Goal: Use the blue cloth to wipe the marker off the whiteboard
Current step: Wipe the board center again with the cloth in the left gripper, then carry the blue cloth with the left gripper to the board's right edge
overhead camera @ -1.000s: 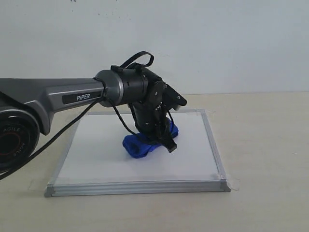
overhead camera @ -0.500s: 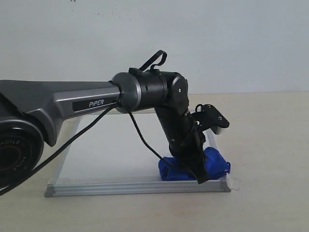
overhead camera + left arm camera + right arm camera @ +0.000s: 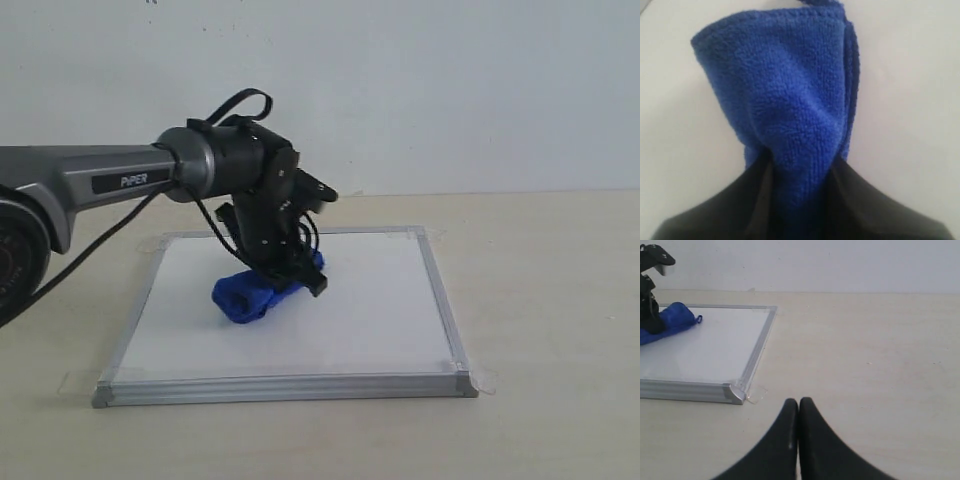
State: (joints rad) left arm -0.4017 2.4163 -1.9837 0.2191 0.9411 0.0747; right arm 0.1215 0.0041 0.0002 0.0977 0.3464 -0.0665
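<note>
1. In the exterior view the left arm (image 3: 100,180) reaches in from 9 o'clock, with its wrist bent down over the whiteboard (image 3: 380,300).
2. The whiteboard lies flat on the pale table (image 3: 550,300). It has a silver frame (image 3: 290,388) all round and a plain white wall (image 3: 450,90) behind it at 12 o'clock.
3. The blue cloth (image 3: 243,296) sits on the board surface as a bunched bundle. It is just to the 9 o'clock side of the board's middle and well inside the frame.
4. The left gripper (image 3: 298,275) is down on the cloth's middle and touching it. The rest of the bundle trails off toward 8 o'clock and 2 o'clock.
5. The left wrist view shows the two black fingers (image 3: 875,215) clamped on a narrow waist of blue cloth (image 3: 785,105). Past the fingertips the fabric fans out wider, with white board beneath it.
6. The right gripper (image 3: 798,412) has its two black fingers pressed together with nothing between them. It hangs over bare table, off the board.
7. From the right wrist camera the board's near corner is close by, with a scrap of clear tape (image 3: 756,392) on the table just beside it. That matches the board's 5 o'clock corner in the exterior view.
8. In the same view, the cloth and the left gripper are far across the board from that corner.
9. Around the cloth, the board surface that shows is plain white.
</note>
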